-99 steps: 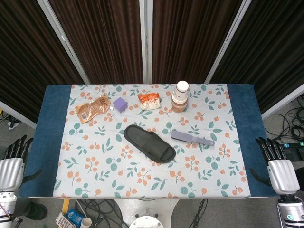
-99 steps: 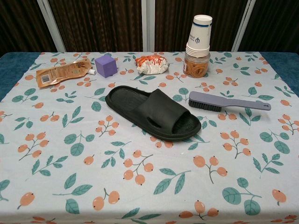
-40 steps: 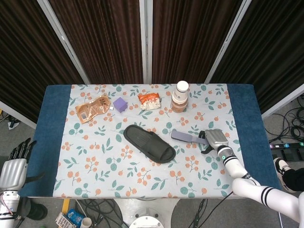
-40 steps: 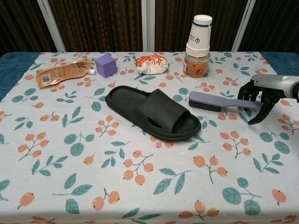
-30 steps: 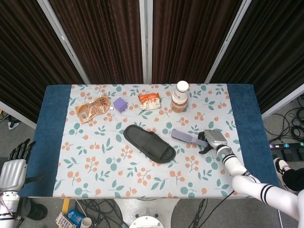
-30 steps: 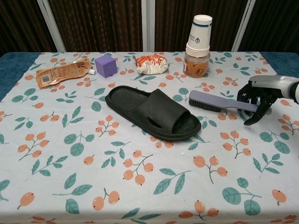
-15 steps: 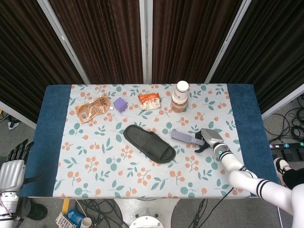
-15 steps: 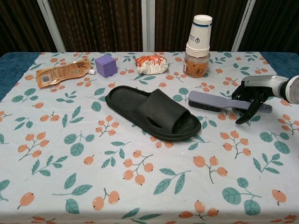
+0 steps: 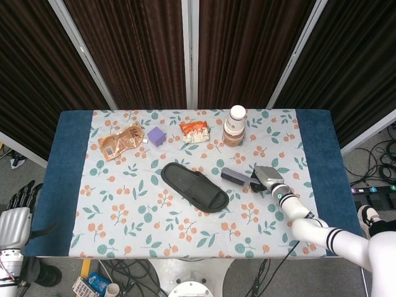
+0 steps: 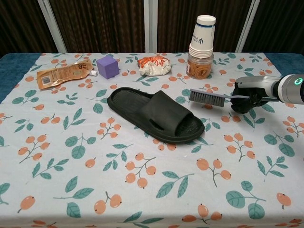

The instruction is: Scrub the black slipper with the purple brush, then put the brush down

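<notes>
The right hand [image 10: 251,97] grips the brush [image 10: 208,98] by its handle at mid-right of the chest view. The bristle head points left toward the slipper [image 10: 154,114], which lies just left of it at frame centre, long axis running upper left to lower right. The slipper is black, open-toed, sole down. The left hand [image 9: 15,219] hangs far off at lower left, fingers apart, holding nothing.

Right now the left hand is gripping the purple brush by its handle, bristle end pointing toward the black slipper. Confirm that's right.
Not quite: the right hand, not the left, grips the purple brush by its handle, bristle end toward the black slipper. The chest view shows it.
</notes>
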Robot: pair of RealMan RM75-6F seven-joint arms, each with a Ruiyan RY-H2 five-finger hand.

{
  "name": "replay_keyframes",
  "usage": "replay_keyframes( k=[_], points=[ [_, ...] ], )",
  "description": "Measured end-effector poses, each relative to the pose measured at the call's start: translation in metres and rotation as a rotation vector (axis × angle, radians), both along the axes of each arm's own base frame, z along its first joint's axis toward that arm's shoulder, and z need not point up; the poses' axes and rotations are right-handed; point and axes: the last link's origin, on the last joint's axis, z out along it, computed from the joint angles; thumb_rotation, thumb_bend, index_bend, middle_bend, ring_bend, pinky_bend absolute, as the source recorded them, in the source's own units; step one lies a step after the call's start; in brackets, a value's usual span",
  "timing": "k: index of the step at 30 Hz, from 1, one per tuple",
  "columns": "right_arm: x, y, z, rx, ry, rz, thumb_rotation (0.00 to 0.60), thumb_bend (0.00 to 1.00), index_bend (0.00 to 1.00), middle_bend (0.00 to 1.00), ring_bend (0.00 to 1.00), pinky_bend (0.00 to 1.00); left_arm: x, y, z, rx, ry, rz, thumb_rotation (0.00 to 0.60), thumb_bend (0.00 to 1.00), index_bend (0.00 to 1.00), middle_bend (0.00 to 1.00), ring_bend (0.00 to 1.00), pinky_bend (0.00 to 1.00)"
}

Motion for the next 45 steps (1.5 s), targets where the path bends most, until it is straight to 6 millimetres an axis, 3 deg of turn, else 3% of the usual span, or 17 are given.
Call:
replay_keyframes(
  k=[10, 18, 25, 34, 40, 45],
  points=[
    [0.012, 0.008, 0.019, -0.053, 0.03, 0.184, 0.6, 0.66, 1.0, 1.0, 1.0, 1.0, 0.021, 0.03, 0.006, -0.051, 0.024, -0.143, 0.6, 0.15, 0.12, 0.12, 0.06, 0.13],
    [0.018, 0.013, 0.069, -0.209, -0.021, 0.363, 0.6, 0.66, 1.0, 1.0, 1.0, 1.0, 0.062, 0.085, -0.006, -0.195, 0.008, -0.355, 0.6, 0.15, 0.12, 0.12, 0.06, 0.13],
    [0.024, 0.011, 0.103, -0.267, -0.039, 0.402, 0.6, 0.66, 1.0, 1.0, 1.0, 1.0, 0.116, 0.148, -0.038, -0.428, 0.028, -0.518, 0.6, 0.15, 0.12, 0.12, 0.06, 0.12],
    [0.033, 0.01, 0.1, -0.254, -0.029, 0.417, 0.6, 0.66, 1.0, 1.0, 1.0, 1.0, 0.178, 0.214, -0.105, -0.633, 0.135, -0.585, 0.6, 0.15, 0.12, 0.12, 0.06, 0.12],
    [0.035, 0.009, 0.098, -0.251, -0.023, 0.412, 0.6, 0.66, 1.0, 1.0, 1.0, 1.0, 0.205, 0.237, -0.142, -0.685, 0.193, -0.602, 0.6, 0.15, 0.12, 0.11, 0.06, 0.12],
    [0.036, 0.009, 0.092, -0.234, -0.022, 0.41, 0.6, 0.66, 1.0, 1.0, 1.0, 1.0, 0.213, 0.246, -0.162, -0.736, 0.241, -0.582, 0.6, 0.16, 0.12, 0.11, 0.06, 0.12]
  ],
)
